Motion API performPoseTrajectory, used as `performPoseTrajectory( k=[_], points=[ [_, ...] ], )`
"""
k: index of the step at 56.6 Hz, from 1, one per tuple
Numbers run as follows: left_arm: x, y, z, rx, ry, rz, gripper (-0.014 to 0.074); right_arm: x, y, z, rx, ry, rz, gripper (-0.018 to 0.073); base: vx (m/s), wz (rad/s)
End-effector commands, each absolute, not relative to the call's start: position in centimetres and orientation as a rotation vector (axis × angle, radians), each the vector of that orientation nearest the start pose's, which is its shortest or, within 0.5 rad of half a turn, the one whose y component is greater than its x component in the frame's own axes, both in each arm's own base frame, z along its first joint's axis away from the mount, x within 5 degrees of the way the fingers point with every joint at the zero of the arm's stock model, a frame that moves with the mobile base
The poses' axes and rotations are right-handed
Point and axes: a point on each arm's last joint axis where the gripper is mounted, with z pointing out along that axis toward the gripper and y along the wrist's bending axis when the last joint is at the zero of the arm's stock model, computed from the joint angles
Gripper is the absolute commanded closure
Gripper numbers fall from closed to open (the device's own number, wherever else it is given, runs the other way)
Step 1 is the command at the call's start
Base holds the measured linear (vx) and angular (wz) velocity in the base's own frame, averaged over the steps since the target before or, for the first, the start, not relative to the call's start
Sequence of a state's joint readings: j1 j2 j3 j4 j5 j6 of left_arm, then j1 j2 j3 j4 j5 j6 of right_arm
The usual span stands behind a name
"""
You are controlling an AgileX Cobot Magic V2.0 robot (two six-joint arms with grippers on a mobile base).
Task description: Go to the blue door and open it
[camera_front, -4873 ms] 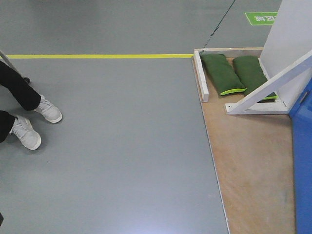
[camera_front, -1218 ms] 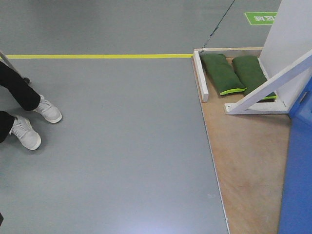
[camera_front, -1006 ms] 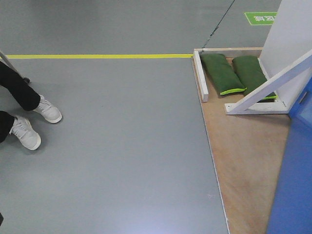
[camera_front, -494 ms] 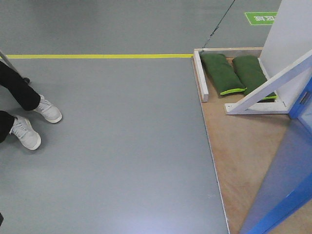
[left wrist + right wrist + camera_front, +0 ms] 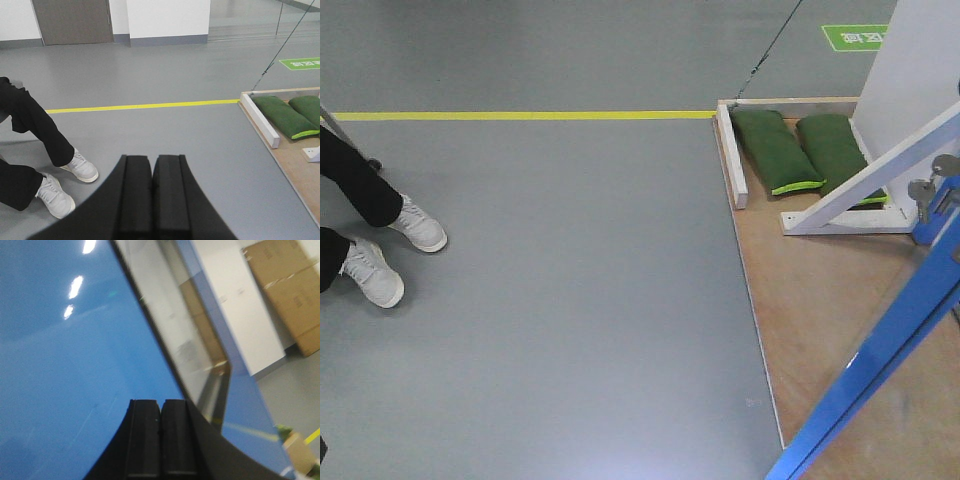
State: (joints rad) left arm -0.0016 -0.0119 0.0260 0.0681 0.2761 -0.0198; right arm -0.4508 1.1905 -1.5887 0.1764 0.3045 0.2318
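Observation:
The blue door stands ajar. In the front view I see it nearly edge-on, as a blue diagonal band over the plywood base. Its silver keys show at the right edge. In the right wrist view the glossy blue door fills the left side. My right gripper is shut and empty, right at the panel; contact is not clear. My left gripper is shut and empty, above the grey floor and away from the door.
A plywood base carries white braces, a white wall panel and two green sandbags. A person's legs in white sneakers are at the left. A yellow floor line runs across. Cardboard boxes stand beyond the door.
The blue door has swung from flat along the right edge to a diagonal across the plywood. Its keys have come into view. The person's feet have not moved.

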Motion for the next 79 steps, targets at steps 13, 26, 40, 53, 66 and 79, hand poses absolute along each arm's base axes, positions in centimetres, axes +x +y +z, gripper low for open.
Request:
performPoseTrajectory(
  k=[13, 26, 40, 53, 66, 79],
  points=[
    [5.4, 0.1, 19.7, 0.028, 1.651, 0.033, 0.0524, 23.7, -5.9, 55.3, 0.407, 1.322, 0.150, 0.0547, 0.00, 0.00],
    [5.4, 0.1, 19.7, 0.028, 1.651, 0.033, 0.0524, 25.8, -3.9, 54.4, 0.417, 1.360, 0.342, 0.0547, 0.00, 0.00],
    [5.4, 0.1, 19.7, 0.028, 1.651, 0.033, 0.0524, 27.7, -1.2, 53.4, 0.414, 1.411, 0.535, 0.0547, 0.00, 0.00],
    [5.4, 0.1, 19.7, 0.028, 1.651, 0.033, 0.0524, 29.4, 0.8, 52.2, 0.398, 1.465, 0.626, 0.0547, 0.00, 0.00],
    [5.4, 0.1, 19.7, 0.028, 1.651, 0.033, 0.0524, 30.8, 2.5, 51.2, 0.373, 1.507, 0.664, 0.0547, 0.00, 0.00],
    [5.4, 0.1, 19.7, 0.028, 1.651, 0.033, 0.0524, 30.9, 2.8, 51.1, 0.393, 1.497, 0.711, 0.0547, 0.00, 0.00]
  ],
)
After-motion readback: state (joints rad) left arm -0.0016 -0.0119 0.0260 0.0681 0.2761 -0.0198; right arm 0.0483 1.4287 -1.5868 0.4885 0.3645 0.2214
